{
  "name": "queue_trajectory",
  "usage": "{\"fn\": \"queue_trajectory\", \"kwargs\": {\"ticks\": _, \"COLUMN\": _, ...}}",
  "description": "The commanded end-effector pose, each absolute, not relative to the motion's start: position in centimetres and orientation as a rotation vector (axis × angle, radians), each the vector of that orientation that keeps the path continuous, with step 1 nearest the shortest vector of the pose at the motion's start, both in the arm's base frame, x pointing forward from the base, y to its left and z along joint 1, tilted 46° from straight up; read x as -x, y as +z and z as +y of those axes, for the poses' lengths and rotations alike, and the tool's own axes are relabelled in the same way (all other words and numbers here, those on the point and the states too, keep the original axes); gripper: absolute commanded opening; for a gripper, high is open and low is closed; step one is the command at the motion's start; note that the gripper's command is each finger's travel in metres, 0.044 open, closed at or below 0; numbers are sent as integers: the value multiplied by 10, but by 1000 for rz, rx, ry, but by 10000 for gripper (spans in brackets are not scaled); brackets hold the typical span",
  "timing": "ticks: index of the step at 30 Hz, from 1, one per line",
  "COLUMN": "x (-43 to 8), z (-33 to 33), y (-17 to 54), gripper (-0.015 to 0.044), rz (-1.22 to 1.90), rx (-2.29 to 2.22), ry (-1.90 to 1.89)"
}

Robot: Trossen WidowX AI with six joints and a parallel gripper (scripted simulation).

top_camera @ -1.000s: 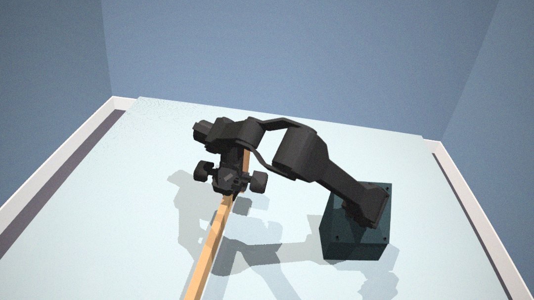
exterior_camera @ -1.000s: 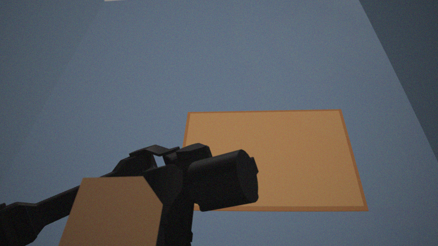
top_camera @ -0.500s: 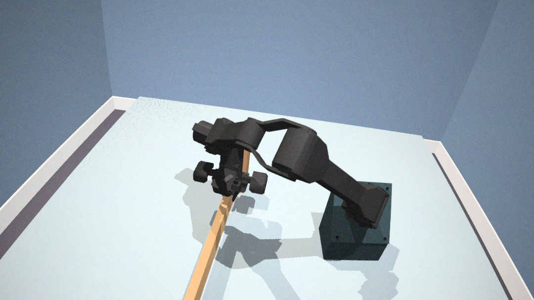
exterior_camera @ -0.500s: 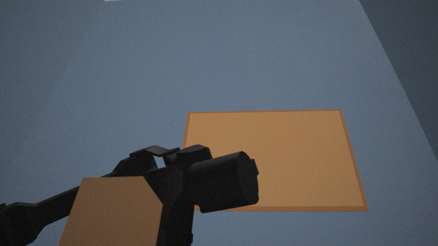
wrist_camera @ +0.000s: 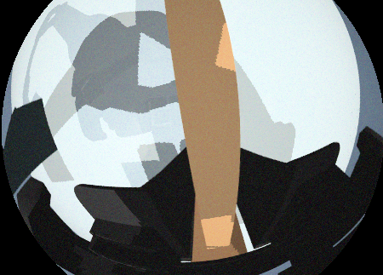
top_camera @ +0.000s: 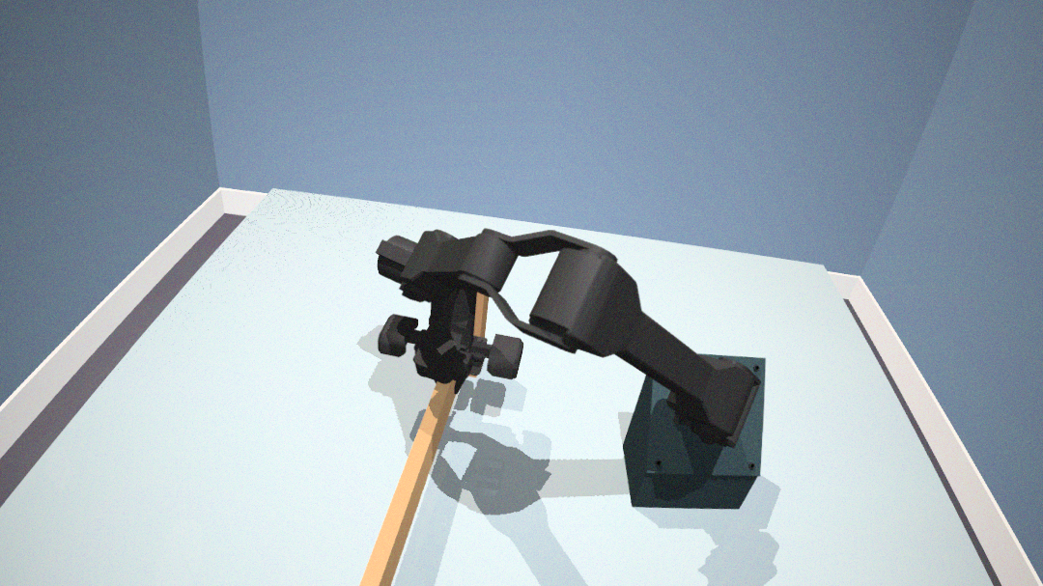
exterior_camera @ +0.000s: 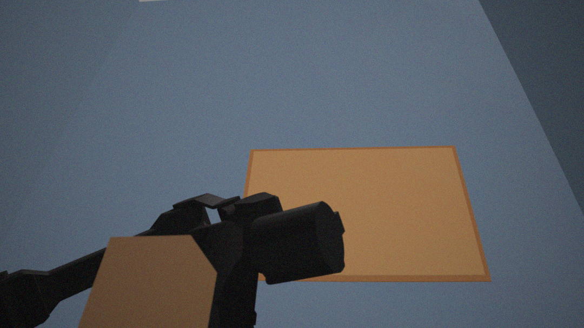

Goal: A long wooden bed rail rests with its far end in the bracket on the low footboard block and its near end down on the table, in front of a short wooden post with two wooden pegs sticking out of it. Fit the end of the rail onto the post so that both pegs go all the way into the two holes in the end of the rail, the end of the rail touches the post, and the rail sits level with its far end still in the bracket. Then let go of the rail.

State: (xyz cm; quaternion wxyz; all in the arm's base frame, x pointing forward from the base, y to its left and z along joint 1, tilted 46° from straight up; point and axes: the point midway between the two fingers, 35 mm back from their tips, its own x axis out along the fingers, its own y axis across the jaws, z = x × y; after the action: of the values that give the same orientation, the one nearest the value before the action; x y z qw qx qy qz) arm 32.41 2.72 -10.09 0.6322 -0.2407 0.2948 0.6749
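The long wooden rail (top_camera: 411, 472) runs from the bottom edge of the top view up under my arm; a short stretch shows behind the wrist (top_camera: 480, 318). My gripper (top_camera: 447, 372) is shut on the rail and holds this end above the table, with its shadow below. In the wrist view the rail (wrist_camera: 209, 127) runs straight up between my fingers. In the exterior view a wooden block face (exterior_camera: 146, 281) shows at the lower left with the dark gripper body (exterior_camera: 276, 242) against it. The post, its pegs and the bracket are hidden.
The arm's dark base block (top_camera: 696, 433) stands at the right of the table. A raised white rim (top_camera: 99, 318) borders the table on the left and right. A large flat wooden panel (exterior_camera: 366, 214) fills the right middle of the exterior view.
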Motion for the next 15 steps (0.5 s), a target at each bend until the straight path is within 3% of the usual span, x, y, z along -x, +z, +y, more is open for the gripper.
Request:
{"fn": "queue_trajectory", "kwargs": {"ticks": 1, "x": -325, "z": 24, "y": -102, "gripper": 0, "rz": 673, "rx": 555, "ry": 1541}}
{"fn": "queue_trajectory", "kwargs": {"ticks": 15, "x": -325, "z": 20, "y": -102, "gripper": 0, "rz": 673, "rx": 556, "ry": 1540}}
